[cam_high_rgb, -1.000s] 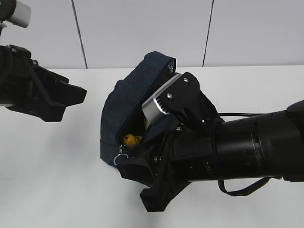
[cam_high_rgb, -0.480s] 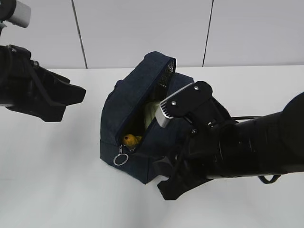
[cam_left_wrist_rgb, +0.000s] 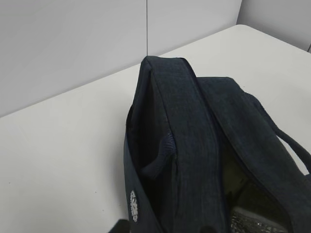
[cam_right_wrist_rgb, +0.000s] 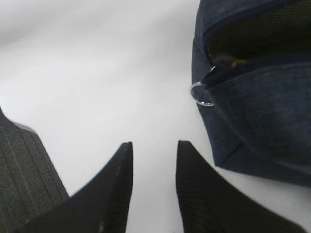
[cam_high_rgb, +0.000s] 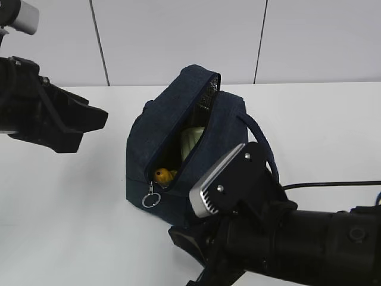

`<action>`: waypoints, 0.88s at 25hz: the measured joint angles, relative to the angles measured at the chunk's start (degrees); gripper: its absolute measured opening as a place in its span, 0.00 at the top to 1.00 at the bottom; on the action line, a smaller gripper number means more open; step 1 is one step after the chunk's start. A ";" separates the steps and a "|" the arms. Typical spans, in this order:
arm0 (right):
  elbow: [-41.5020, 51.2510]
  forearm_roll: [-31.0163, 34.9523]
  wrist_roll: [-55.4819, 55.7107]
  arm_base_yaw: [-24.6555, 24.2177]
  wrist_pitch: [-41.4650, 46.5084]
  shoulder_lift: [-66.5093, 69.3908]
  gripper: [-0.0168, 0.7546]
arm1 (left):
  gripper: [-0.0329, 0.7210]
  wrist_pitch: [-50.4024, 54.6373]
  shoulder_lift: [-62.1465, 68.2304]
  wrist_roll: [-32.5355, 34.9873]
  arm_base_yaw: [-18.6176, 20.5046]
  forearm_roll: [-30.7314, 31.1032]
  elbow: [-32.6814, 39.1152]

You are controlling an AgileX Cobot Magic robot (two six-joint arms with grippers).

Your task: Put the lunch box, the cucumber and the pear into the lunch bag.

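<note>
No readable text or labels anywhere.

The lunch bag [cam_high_rgb: 178, 143] stands on the white table [cam_high_rgb: 71, 190], its zipper gaping. Inside, the pear [cam_high_rgb: 162, 175] sits low near the metal ring pull [cam_high_rgb: 151, 200], with the pale green lunch box [cam_high_rgb: 191, 139] above it. Both arms are apart from the bag.

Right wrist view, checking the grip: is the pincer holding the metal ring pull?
No, the right pincer stands open over bare table, apart from the metal ring pull.
</note>
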 joint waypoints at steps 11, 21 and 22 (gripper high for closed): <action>0.02 5.48 -7.84 0.00 -26.23 19.75 0.45 | 0.63 0.00 0.00 0.07 0.00 0.00 0.00; -5.49 14.78 -10.26 0.00 -33.59 28.93 0.42 | 0.64 0.00 0.00 0.07 0.00 0.00 0.00; -6.31 15.68 -10.84 0.00 -33.00 28.93 0.42 | 0.64 0.00 0.00 0.07 0.00 0.00 0.00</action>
